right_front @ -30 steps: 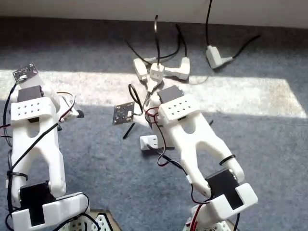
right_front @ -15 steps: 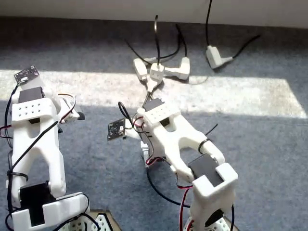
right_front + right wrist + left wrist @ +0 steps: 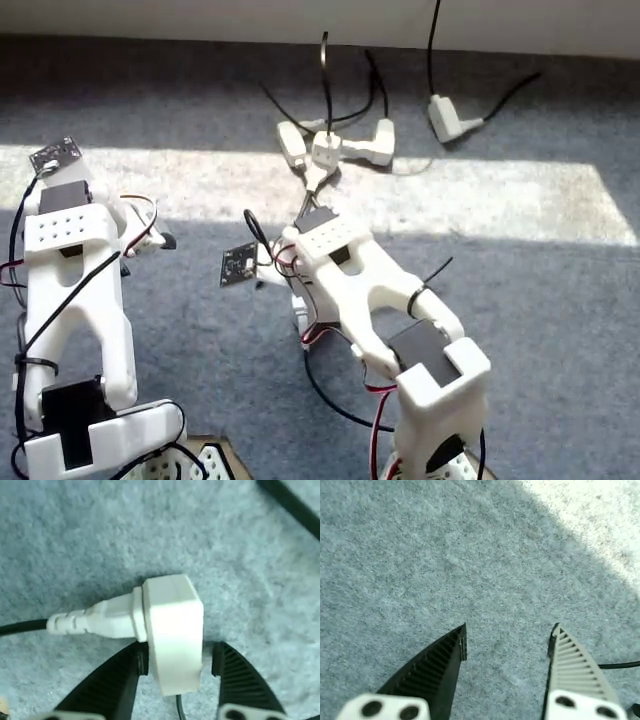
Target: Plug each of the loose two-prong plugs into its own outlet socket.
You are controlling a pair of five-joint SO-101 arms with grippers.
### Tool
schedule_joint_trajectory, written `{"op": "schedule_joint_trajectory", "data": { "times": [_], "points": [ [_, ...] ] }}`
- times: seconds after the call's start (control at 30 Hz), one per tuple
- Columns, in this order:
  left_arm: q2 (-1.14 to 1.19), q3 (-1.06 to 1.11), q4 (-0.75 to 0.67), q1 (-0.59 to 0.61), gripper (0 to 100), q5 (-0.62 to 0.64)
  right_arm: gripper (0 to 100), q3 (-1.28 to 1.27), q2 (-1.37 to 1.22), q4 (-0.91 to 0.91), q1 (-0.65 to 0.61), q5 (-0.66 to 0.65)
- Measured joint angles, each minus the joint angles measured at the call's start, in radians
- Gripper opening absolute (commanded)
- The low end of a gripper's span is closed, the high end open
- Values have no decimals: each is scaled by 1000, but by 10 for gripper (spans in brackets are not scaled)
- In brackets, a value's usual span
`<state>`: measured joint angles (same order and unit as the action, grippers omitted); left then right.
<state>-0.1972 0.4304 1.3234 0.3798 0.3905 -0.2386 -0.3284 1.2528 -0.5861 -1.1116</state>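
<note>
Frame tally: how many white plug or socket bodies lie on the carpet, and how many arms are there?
White plug/socket bodies: 5
Arms: 2
Total: 7
</note>
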Motion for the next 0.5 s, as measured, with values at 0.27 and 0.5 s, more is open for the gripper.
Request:
{"op": "schedule_joint_trajectory", "data": {
  "times": [0.27,0.5],
  "points": [
    [0,0,0,0,270,0,8,104,-21,-32,123,49],
    [0,0,0,0,270,0,8,273,-21,-32,301,152]
  ]
}}
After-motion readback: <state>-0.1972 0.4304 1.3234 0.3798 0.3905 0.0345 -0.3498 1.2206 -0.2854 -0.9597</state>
